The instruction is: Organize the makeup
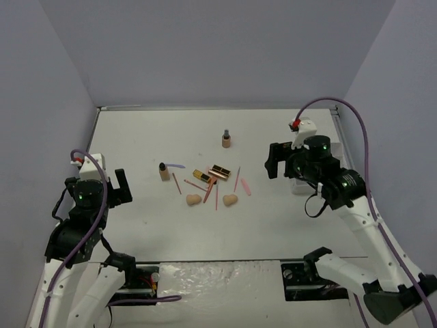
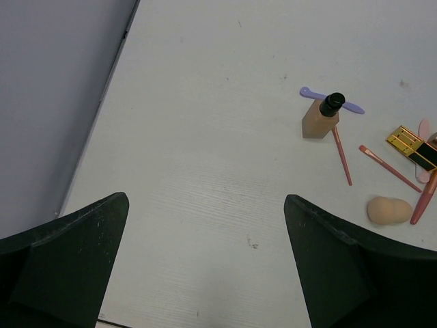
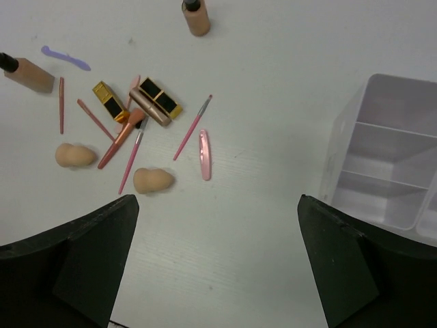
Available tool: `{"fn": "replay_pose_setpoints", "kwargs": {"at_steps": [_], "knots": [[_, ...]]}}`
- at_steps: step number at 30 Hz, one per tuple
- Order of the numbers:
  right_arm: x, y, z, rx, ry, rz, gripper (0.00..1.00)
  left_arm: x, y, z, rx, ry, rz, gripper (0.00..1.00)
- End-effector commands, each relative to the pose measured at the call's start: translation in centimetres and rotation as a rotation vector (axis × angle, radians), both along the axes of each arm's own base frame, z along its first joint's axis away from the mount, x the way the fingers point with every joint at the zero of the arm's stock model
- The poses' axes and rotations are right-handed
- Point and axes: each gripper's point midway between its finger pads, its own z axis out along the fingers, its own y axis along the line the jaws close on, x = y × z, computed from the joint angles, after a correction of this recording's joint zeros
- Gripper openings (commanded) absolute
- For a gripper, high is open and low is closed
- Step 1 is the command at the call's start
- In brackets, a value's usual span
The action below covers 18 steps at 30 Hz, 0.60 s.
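The makeup lies scattered mid-table: a tan bottle (image 1: 225, 139) stands at the back and another (image 1: 164, 171) stands beside a lilac stick (image 1: 176, 166). Two gold-black lipstick tubes (image 1: 218, 169) and several thin pink and red sticks (image 1: 237, 181) lie flat, with two peach sponges (image 1: 193, 199) in front of them. My left gripper (image 1: 121, 186) hangs open left of the pile, over bare table (image 2: 206, 201). Right of the pile my right gripper (image 1: 278, 162) is open too, nothing between its fingers (image 3: 218, 201). A sponge (image 3: 153, 180) and a flat pink stick (image 3: 205, 154) lie just ahead of it.
A white compartment tray (image 3: 382, 157) stands to the right of the right gripper; in the top view my right arm mostly hides it. Grey walls close in the table on the left, back and right. The table's left edge (image 2: 102, 102) runs near the left gripper.
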Motion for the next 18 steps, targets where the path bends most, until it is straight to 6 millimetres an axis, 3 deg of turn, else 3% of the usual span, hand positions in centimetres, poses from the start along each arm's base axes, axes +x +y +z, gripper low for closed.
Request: {"fn": "replay_pose_setpoints", "kwargs": {"at_steps": [1, 9, 18], "knots": [[2.1, 4.0, -2.1, 0.078, 0.026, 0.034, 1.0, 1.6, -1.0, 2.9, -0.03, -0.103, -0.039, 0.97], [3.4, 9.2, -12.0, 0.061, 0.201, 0.01, 0.96, 2.1, -1.4, 0.3, -0.057, -0.096, -0.041, 0.97], [3.3, 14.0, -19.5, 0.052, 0.318, 0.009, 0.7, 1.1, -1.4, -2.0, -0.071, -0.086, -0.013, 0.97]]}}
